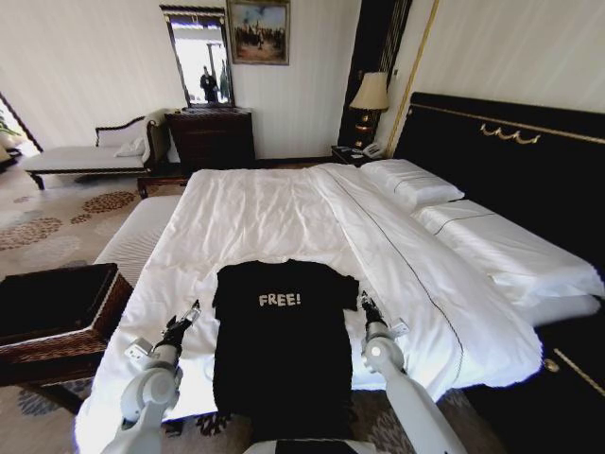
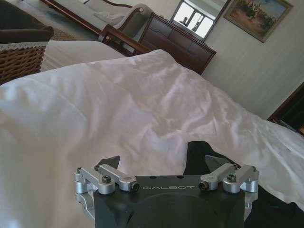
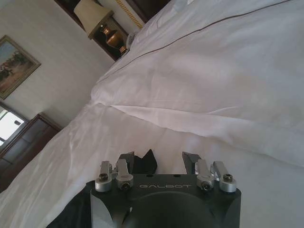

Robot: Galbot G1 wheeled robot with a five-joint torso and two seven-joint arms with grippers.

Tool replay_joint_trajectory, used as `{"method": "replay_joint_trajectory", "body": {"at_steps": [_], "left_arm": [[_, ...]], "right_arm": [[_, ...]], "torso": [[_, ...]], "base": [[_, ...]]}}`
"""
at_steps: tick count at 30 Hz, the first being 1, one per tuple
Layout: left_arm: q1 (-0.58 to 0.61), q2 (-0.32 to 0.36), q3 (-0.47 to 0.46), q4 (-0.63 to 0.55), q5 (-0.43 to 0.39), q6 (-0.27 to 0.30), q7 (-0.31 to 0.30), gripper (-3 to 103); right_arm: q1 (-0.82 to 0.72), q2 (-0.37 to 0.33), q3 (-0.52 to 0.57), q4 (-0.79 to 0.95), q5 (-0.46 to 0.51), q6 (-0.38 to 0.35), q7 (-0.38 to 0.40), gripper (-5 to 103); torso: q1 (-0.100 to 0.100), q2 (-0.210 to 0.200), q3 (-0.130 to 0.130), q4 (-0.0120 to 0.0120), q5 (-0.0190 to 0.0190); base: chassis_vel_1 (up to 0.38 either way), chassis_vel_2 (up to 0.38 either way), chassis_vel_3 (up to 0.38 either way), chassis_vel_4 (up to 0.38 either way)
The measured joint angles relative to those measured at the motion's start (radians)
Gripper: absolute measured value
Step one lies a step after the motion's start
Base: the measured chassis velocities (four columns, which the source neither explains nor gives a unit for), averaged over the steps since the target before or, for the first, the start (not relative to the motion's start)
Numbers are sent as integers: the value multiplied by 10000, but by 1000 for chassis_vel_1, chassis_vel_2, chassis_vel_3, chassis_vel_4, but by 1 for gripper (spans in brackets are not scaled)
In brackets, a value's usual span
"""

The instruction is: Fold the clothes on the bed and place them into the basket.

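The black T-shirt (image 1: 279, 350) with white "FREE!" lettering lies flat on the white duvet of the bed (image 1: 284, 213), at its near side edge, collar toward the far side. My left gripper (image 1: 192, 313) rests beside the shirt's left sleeve, open and holding nothing. In the left wrist view that gripper (image 2: 162, 162) has spread fingers, with the sleeve (image 2: 202, 153) just ahead on one side. My right gripper (image 1: 364, 303) sits by the right sleeve, open. In the right wrist view the gripper (image 3: 158, 160) has a black sleeve tip (image 3: 145, 163) between its fingers, not clamped. The dark woven basket (image 1: 104, 307) stands left of the bed.
A white striped bench (image 1: 132, 236) stands along the bed's left side beyond the basket. Pillows (image 1: 416, 184) and the black headboard (image 1: 510, 142) are at the right. A dresser (image 1: 213, 137), a chaise (image 1: 85, 151) and a bedside lamp (image 1: 371, 95) line the far wall.
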Motion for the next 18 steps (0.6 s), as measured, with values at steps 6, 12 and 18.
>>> {"method": "replay_joint_trajectory", "body": {"at_steps": [6, 12, 18], "left_arm": [[11, -53, 46, -26, 11, 0, -12, 100], [81, -51, -22, -46, -9, -22, -14, 100], [142, -68, -55, -61, -12, -52, -12, 100]], "right_arm": [[912, -339, -545, -1354, 712, -147, -1421, 76], [1311, -183, -758, -2147, 590, -116, -1702, 78], [1451, -107, -765, -2496, 457, 9, -1785, 56]], "torso": [[1, -1, 1, 2, 1], [0, 0, 0, 0, -1], [1, 0, 0, 0, -1]], "base": [[0, 0, 0, 0], [0, 0, 0, 0], [0, 0, 0, 0]]}}
